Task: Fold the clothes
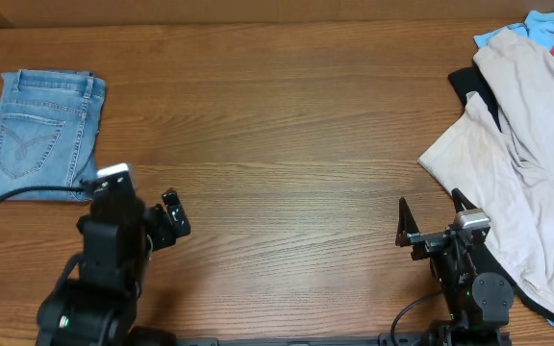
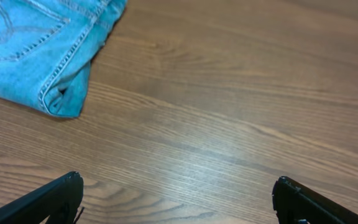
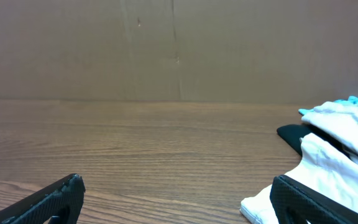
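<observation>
Folded light blue denim jeans (image 1: 38, 135) lie at the brown wooden desk's (image 1: 287, 125) left edge; left tool (image 1: 176, 216) and right tool (image 1: 433, 213) both spread, empty.

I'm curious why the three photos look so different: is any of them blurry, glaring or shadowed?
Overhead: even light, no glare, wood-grain brown table sharp. Left wrist: folded light blue denim jeans crisp. Right wrist: pale beige garment washed out nearly white; the right end effector's black fingers cropped at the bottom edge.
</observation>
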`<action>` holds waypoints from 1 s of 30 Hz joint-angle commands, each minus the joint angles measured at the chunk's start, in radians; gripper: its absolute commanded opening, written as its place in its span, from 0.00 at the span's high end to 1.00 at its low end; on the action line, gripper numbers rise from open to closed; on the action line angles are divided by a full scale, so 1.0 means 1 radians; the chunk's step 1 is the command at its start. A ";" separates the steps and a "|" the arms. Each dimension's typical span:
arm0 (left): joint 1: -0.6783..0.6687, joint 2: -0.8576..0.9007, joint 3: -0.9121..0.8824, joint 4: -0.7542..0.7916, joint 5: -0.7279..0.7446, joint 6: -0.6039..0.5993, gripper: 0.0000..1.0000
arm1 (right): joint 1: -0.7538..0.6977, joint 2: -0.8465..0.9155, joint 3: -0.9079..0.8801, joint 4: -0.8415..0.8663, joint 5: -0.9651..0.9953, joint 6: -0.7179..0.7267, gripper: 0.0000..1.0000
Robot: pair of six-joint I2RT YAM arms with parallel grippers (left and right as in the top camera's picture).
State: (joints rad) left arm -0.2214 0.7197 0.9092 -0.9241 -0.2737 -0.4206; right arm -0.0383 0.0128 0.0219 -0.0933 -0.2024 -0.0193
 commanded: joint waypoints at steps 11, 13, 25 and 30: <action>0.105 -0.453 -0.426 0.281 0.040 0.097 0.00 | 0.005 -0.010 -0.002 0.006 -0.001 -0.004 0.00; 0.129 -0.537 -0.539 0.414 0.094 0.112 0.00 | 0.005 -0.010 -0.002 0.006 -0.001 -0.004 0.00; 0.202 -0.716 -0.906 0.995 0.241 0.340 0.00 | 0.005 -0.010 -0.002 0.006 -0.001 -0.004 0.00; 0.201 -0.716 -0.904 0.847 0.253 0.331 0.00 | 0.005 -0.010 -0.002 0.006 -0.001 -0.004 0.00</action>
State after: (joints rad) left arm -0.0299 0.0151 0.0166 -0.0444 -0.0528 -0.1303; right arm -0.0376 0.0120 0.0212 -0.0906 -0.2028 -0.0200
